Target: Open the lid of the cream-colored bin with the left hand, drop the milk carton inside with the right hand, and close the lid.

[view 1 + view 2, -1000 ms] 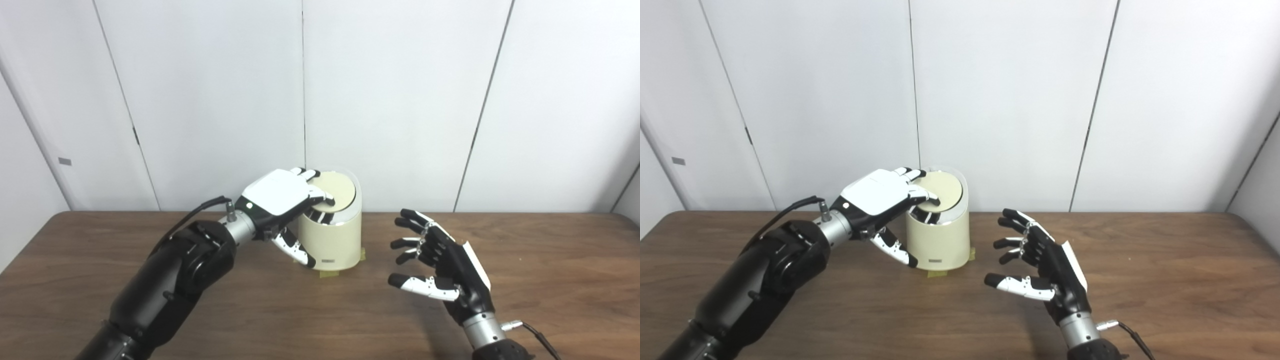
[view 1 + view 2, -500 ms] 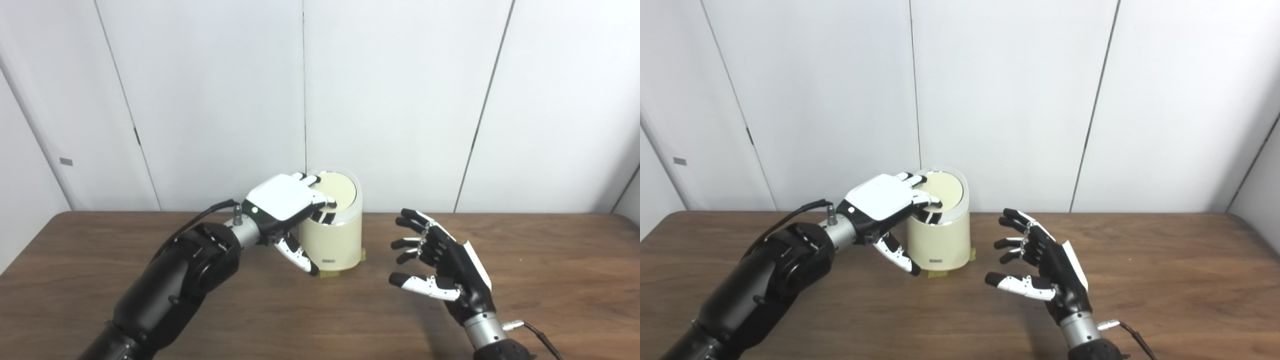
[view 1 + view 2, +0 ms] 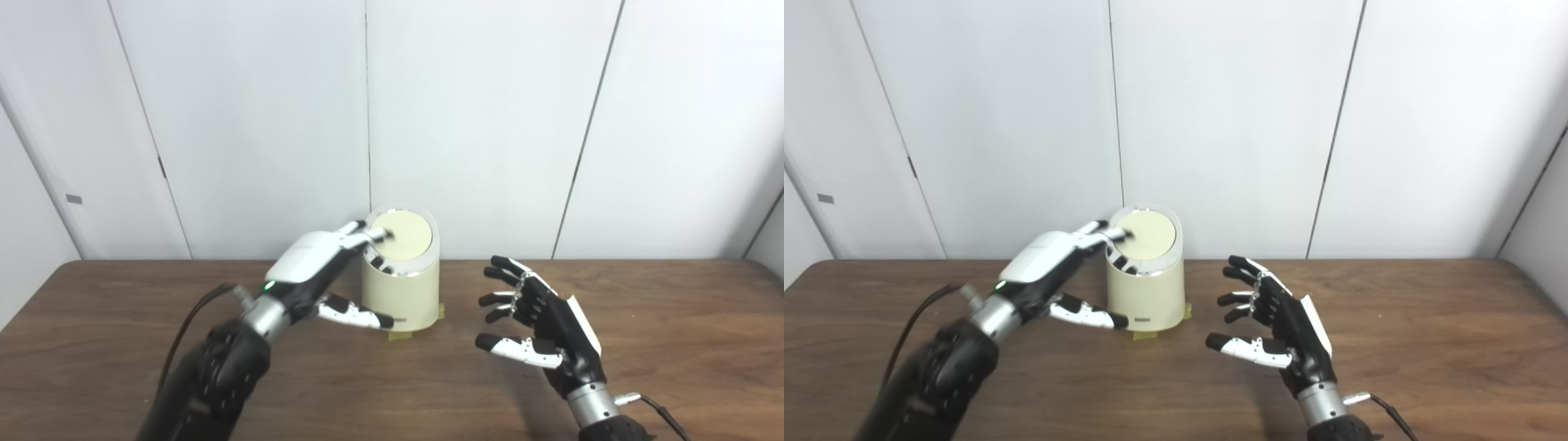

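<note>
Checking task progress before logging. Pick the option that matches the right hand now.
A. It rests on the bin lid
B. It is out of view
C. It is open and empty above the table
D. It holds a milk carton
C: the right hand hovers with fingers spread, holding nothing, apart from the cream-colored bin; no milk carton is visible.

No legible text, brand, number or sign is found: a small dark label (image 3: 402, 319) is seen low on the front of the cream-colored bin (image 3: 404, 288), but its characters are too small and blurred to be read.
</note>
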Controlling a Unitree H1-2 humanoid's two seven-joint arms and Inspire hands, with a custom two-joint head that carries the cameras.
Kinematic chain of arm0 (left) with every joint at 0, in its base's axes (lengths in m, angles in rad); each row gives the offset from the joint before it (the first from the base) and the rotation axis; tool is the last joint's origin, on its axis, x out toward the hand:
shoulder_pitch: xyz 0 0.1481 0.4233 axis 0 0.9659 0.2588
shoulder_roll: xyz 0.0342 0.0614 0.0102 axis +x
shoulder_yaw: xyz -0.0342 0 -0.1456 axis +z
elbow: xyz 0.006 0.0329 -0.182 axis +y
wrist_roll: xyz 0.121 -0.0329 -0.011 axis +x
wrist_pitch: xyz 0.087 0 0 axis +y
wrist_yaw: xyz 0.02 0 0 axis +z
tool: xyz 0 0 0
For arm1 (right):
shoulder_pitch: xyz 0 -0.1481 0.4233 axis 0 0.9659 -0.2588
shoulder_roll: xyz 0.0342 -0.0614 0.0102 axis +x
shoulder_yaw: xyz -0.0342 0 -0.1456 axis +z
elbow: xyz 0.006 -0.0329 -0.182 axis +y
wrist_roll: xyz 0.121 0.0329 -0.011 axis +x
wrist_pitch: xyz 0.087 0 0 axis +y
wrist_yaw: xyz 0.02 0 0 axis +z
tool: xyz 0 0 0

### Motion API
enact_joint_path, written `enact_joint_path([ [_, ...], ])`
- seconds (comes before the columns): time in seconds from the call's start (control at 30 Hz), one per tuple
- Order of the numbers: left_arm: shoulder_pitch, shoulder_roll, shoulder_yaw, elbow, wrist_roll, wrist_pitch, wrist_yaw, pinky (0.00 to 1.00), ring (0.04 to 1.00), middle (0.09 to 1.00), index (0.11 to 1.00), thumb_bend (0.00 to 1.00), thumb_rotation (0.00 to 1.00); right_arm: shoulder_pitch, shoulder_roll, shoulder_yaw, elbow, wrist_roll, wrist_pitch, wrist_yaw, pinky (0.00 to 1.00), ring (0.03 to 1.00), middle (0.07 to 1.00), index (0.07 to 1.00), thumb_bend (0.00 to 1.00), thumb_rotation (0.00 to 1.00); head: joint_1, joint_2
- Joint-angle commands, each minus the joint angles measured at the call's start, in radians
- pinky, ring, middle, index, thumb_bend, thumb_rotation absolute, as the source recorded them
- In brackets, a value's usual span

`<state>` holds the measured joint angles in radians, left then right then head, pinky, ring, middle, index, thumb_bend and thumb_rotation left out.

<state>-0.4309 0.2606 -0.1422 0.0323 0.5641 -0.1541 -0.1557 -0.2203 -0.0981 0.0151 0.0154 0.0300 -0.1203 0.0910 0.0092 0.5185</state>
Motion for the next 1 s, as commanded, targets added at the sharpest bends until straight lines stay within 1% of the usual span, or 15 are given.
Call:
enact_joint_path([
  [0.0,0.008,-0.015,0.053,-0.038,-0.063,-0.040,0.086,0.93,1.000,0.993,0.996,0.80,0.37,-0.032,-0.007,-0.006,-0.021,0.006,-0.023,0.005,0.49,0.631,0.790,0.818,0.79,0.23,0.001,0.002],
  [0.07,0.062,-0.051,0.108,-0.043,-0.171,-0.050,0.113,0.98,1.000,0.999,1.000,0.80,0.36,-0.033,-0.007,-0.006,-0.021,0.004,-0.025,0.004,0.50,0.630,0.787,0.814,0.79,0.22,0.002,0.002],
  [0.13,0.108,-0.084,0.156,-0.055,-0.295,-0.034,0.111,0.99,0.997,0.992,0.975,0.80,0.32,-0.033,-0.008,-0.006,-0.023,0.001,-0.021,0.003,0.49,0.623,0.782,0.811,0.79,0.22,0.004,0.002],
  [0.17,0.129,-0.095,0.172,-0.062,-0.341,-0.027,0.105,0.96,0.979,0.981,0.952,0.81,0.31,-0.033,-0.008,-0.007,-0.024,0.001,-0.017,0.003,0.48,0.618,0.780,0.810,0.79,0.21,0.006,0.002],
  [0.2,0.142,-0.101,0.182,-0.066,-0.367,-0.022,0.100,0.90,0.946,0.964,0.936,0.81,0.31,-0.033,-0.008,-0.007,-0.024,0.001,-0.015,0.002,0.48,0.618,0.779,0.808,0.80,0.21,0.007,0.002],
  [0.23,0.164,-0.104,0.192,-0.075,-0.395,-0.011,0.094,0.87,0.929,0.956,0.928,0.80,0.31,-0.033,-0.008,-0.007,-0.024,0.002,-0.014,0.003,0.48,0.617,0.779,0.806,0.80,0.21,0.007,0.002],
  [0.27,0.187,-0.105,0.199,-0.083,-0.412,-0.001,0.091,0.79,0.882,0.914,0.915,0.81,0.33,-0.032,-0.009,-0.005,-0.024,-0.001,-0.015,0.003,0.48,0.621,0.780,0.806,0.80,0.20,0.007,0.001],
  [0.3,0.206,-0.105,0.204,-0.088,-0.426,0.005,0.090,0.75,0.852,0.886,0.904,0.81,0.34,-0.032,-0.011,-0.004,-0.024,-0.006,-0.015,0.004,0.48,0.622,0.783,0.808,0.79,0.20,0.007,0.001],
  [0.4,0.262,-0.109,0.218,-0.101,-0.472,0.025,0.087,0.67,0.766,0.809,0.858,0.78,0.31,-0.031,-0.012,-0.001,-0.024,-0.014,-0.018,0.003,0.48,0.634,0.793,0.808,0.78,0.17,0.005,0.002],
  [0.5,0.305,-0.115,0.225,-0.111,-0.481,0.060,0.093,0.56,0.643,0.695,0.769,0.71,0.24,-0.030,-0.009,0.000,-0.024,-0.029,-0.025,-0.003,0.48,0.645,0.802,0.800,0.78,0.14,0.004,0.005],
  [0.57,0.321,-0.112,0.225,-0.104,-0.495,0.062,0.087,0.53,0.604,0.664,0.745,0.68,0.23,-0.029,-0.008,0.001,-0.023,-0.039,-0.033,-0.006,0.48,0.650,0.804,0.797,0.78,0.13,0.004,0.007],
  [0.63,0.337,-0.112,0.228,-0.087,-0.546,0.058,0.067,0.51,0.613,0.684,0.747,0.68,0.23,-0.028,-0.006,0.004,-0.020,-0.054,-0.045,-0.009,0.49,0.671,0.808,0.792,0.78,0.13,0.009,0.007],
  [0.7,0.343,-0.109,0.228,-0.076,-0.573,0.055,0.053,0.52,0.652,0.711,0.754,0.69,0.25,-0.027,-0.004,0.006,-0.019,-0.068,-0.049,-0.011,0.51,0.696,0.811,0.788,0.79,0.15,0.004,0.007],
  [0.83,0.340,-0.105,0.225,-0.076,-0.593,0.057,0.050,0.55,0.696,0.743,0.761,0.71,0.28,-0.027,-0.010,0.017,-0.014,-0.105,-0.062,-0.013,0.56,0.718,0.821,0.796,0.78,0.19,0.004,0.010],
  [0.97,0.343,-0.099,0.221,-0.083,-0.605,0.062,0.038,0.57,0.723,0.769,0.788,0.71,0.29,-0.023,-0.002,0.021,-0.022,-0.104,-0.056,-0.014,0.60,0.733,0.832,0.798,0.79,0.20,-0.005,0.009],
])
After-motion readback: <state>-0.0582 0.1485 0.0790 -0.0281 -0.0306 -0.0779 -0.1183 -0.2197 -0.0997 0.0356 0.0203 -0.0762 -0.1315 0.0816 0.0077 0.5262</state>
